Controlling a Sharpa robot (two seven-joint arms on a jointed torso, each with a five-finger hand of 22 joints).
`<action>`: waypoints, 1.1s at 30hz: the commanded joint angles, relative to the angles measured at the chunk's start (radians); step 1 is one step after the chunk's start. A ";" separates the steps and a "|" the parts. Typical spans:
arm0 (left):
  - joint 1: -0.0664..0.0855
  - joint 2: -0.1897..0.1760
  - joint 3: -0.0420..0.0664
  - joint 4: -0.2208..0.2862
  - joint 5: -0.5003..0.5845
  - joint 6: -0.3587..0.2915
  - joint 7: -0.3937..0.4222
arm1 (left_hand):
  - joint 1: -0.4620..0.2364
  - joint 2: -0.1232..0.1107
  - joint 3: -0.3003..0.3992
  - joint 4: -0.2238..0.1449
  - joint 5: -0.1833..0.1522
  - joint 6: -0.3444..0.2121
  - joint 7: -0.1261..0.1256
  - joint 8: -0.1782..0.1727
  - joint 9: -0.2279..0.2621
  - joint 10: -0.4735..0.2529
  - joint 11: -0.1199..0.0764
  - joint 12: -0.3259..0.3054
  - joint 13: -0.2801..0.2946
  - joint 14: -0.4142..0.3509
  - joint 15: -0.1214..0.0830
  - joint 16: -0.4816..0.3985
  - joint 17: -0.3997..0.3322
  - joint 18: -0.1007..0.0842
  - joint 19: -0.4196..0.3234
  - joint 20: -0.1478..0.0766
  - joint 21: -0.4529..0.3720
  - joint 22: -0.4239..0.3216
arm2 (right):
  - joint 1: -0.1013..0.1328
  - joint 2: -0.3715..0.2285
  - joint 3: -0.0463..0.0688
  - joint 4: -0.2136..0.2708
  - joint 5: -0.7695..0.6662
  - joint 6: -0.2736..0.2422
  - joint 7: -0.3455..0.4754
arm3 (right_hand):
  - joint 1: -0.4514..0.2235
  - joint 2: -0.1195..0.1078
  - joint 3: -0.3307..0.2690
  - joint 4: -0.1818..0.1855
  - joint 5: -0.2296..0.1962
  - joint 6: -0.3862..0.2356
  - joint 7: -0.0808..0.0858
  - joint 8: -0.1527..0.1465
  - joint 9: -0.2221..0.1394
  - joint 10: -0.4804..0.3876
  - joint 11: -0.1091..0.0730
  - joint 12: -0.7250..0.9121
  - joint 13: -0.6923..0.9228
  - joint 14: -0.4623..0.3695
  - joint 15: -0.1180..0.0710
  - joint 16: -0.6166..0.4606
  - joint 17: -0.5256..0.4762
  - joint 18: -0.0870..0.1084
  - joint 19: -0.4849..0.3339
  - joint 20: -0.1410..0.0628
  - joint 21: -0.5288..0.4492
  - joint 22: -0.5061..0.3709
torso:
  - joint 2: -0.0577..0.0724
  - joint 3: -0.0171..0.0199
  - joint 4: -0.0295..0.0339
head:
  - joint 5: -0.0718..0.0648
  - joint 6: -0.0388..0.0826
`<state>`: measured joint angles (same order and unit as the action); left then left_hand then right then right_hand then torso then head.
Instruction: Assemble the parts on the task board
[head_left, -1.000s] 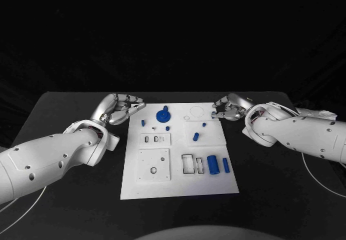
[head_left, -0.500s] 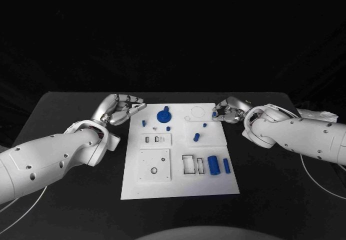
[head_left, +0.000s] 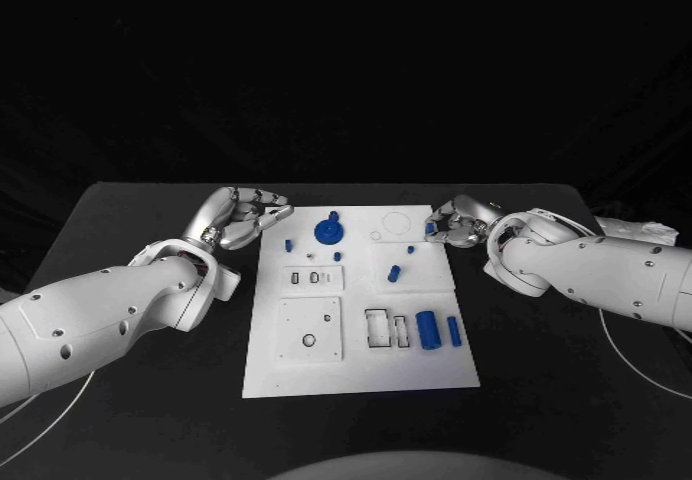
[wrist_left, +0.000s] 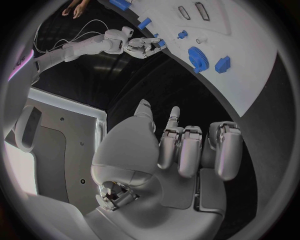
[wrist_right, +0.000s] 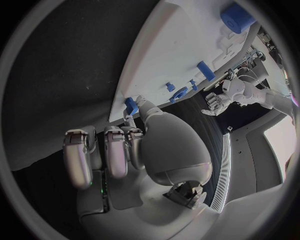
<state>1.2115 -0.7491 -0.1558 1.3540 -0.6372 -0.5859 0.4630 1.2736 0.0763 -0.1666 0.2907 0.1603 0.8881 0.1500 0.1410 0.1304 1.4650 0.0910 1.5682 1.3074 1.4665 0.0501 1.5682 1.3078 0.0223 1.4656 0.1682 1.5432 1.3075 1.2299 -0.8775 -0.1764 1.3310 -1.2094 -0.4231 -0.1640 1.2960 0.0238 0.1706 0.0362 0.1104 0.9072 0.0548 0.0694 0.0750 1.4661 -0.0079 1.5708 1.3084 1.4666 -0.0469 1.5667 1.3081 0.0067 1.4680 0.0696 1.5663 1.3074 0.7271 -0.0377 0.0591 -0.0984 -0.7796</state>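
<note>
Task board (head_left: 361, 330): white plate lying flat in the middle of the black table (head_left: 130, 400), its long side running away from the robot.

Left hand (head_left: 245, 218): off the board's far left corner, at about 10 o'clock from the board's middle; the fingers are curled in together with nothing in them, as the left wrist view (wrist_left: 181, 150) also shows.

Right hand (head_left: 459, 222): at the board's far right corner, about 1 o'clock from the middle; the fingers are bent inward and a fingertip touches a small blue part (head_left: 430, 228) at the board's edge. In the right wrist view the same small blue part (wrist_right: 131, 105) sits at the board's rim against the thumb tip; whether it is truly pinched I cannot tell.

Blue gear (head_left: 329, 233): on the far part of the board, at about 11 o'clock, lying flat.

Blue cylinder (head_left: 427, 327): on the near right part, at about 4 o'clock, with a slimmer blue peg (head_left: 453, 331) just beside it on the right.

Small blue block (head_left: 394, 270): near the board's middle, slightly toward 1 o'clock.
</note>
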 joint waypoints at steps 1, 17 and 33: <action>0.000 0.001 0.001 0.002 -0.006 0.004 0.013 | -0.001 0.010 -0.005 0.000 0.006 0.003 0.001 -0.005 0.001 0.106 -0.007 0.003 0.263 0.104 -0.009 0.003 0.263 -0.003 0.016 -0.007 -0.002 0.207 | -0.001 0.000 0.000 0.000 -0.016 0.018 -0.013 | 0.008 0.006 0.007 0.001 0.006 0.018 -0.004 0.008 0.003 0.105 -0.007 0.000 0.262 0.104 -0.006 0.004 0.263 -0.007 0.103 -0.009 0.004 0.263 | -0.001 0.0006 -0.0002 | 0.002 -0.002; 0.000 0.001 0.001 0.002 -0.007 0.003 0.012 | -0.001 0.010 -0.005 0.000 0.006 0.003 0.001 -0.005 0.001 0.106 -0.007 0.003 0.263 0.104 -0.009 0.003 0.263 -0.003 0.016 -0.007 -0.002 0.207 | -0.001 0.001 0.000 0.001 -0.028 0.000 -0.009 | 0.024 0.054 0.027 0.012 -0.019 0.116 -0.015 0.036 0.015 0.105 -0.015 0.000 0.262 0.104 -0.013 0.004 0.263 -0.007 0.103 -0.016 0.004 0.263 | -0.001 0.0005 -0.0003 | 0.007 -0.005; 0.000 0.000 0.000 0.000 -0.007 0.004 0.013 | -0.001 0.010 -0.005 0.000 0.006 0.003 0.001 -0.005 0.001 0.106 -0.007 0.003 0.263 0.104 -0.009 0.003 0.263 -0.003 0.016 -0.007 -0.002 0.207 | 0.013 -0.002 0.000 0.081 0.062 -0.129 0.070 | 0.038 0.050 0.026 0.005 -0.011 0.128 -0.003 0.034 0.015 0.105 -0.012 0.000 0.262 0.104 -0.014 0.004 0.263 -0.007 0.103 -0.018 0.004 0.263 | -0.001 0.0010 -0.0001 | 0.016 -0.003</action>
<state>1.2114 -0.7504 -0.1561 1.3527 -0.6403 -0.5861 0.4637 1.2736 0.0763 -0.1666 0.2906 0.1603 0.8881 0.1500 0.1411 0.1304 1.4650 0.0910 1.5682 1.3073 1.4665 0.0501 1.5682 1.3075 0.0222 1.4656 0.1682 1.5431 1.3074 1.2402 -0.8812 -0.1767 1.4017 -1.1900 -0.4999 -0.1371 1.3255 0.0699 0.1948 0.0442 0.0940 1.0261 0.0542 0.1017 0.0887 1.4660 -0.0149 1.5761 1.3097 1.4666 -0.0538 1.5667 1.3077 0.0068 1.4644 0.0590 1.5663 1.3080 0.7253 -0.0365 0.0583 -0.0827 -0.7810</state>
